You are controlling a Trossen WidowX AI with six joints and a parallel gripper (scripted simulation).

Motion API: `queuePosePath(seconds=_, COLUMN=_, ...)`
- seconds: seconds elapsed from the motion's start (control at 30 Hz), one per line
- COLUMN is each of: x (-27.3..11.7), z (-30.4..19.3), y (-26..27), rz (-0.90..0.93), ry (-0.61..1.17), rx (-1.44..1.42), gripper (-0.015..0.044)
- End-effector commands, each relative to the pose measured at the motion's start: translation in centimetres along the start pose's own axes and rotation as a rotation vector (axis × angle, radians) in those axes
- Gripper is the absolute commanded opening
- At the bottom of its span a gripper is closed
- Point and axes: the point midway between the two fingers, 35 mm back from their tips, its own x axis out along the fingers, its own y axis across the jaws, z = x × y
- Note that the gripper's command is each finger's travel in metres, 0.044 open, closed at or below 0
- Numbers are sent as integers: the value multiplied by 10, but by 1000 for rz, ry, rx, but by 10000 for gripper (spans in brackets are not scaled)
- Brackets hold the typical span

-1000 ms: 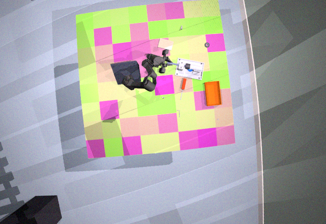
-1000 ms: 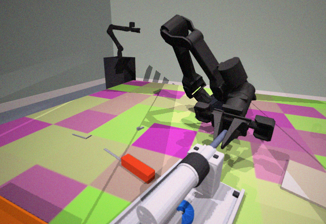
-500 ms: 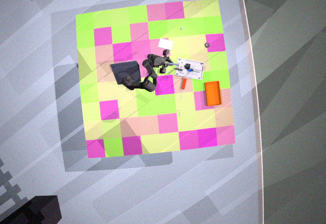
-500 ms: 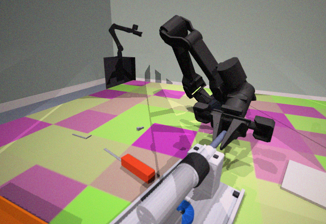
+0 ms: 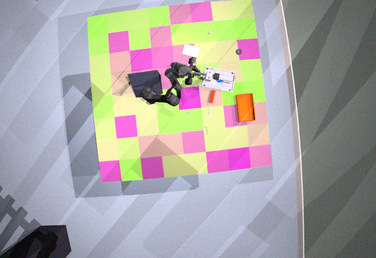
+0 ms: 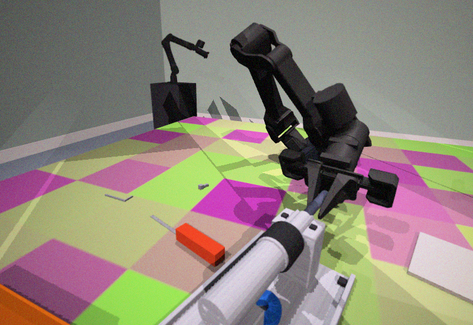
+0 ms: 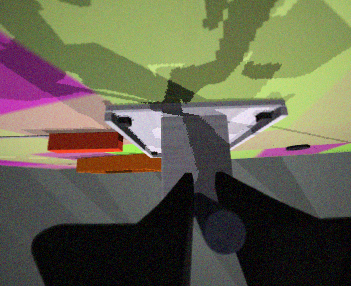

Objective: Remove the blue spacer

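My gripper (image 5: pixel 199 73) (image 6: pixel 316 209) (image 7: pixel 203 179) is shut on the grey-blue shaft (image 6: pixel 312 206) (image 7: pixel 225 232), near its outer end. The shaft runs into a white upright block (image 6: pixel 311 254) (image 7: pixel 176 148) on the white base (image 5: pixel 209 87) (image 6: pixel 329 284). Past the block are a black ring (image 5: pixel 216 76) (image 6: pixel 284 242) and a long white cylinder (image 6: pixel 244 279). The blue spacer (image 5: pixel 219 81) (image 6: pixel 271 308) shows low, beside and beneath the cylinder. The cylinder partly hides it, and I cannot tell whether it touches the base.
A red-handled screwdriver (image 5: pixel 212 96) (image 6: pixel 198 242) (image 7: pixel 85 142) lies beside the base. An orange bin (image 5: pixel 245 108) (image 7: pixel 119 164) stands beyond it. A white plate (image 5: pixel 191 50) (image 6: pixel 439 264) is on the other side. A hex key (image 5: pixel 206 130) and a dark ring (image 5: pixel 238 51) lie farther off.
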Motion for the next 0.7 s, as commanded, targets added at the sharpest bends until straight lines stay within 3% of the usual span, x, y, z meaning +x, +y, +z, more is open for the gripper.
queuePosePath(seconds=0.0, x=2, z=-1, y=1, rz=4, ry=-1, rx=0, gripper=0)
queuePosePath(seconds=0.67, x=8, z=-5, y=1, rz=4, ry=-1, rx=0, gripper=0)
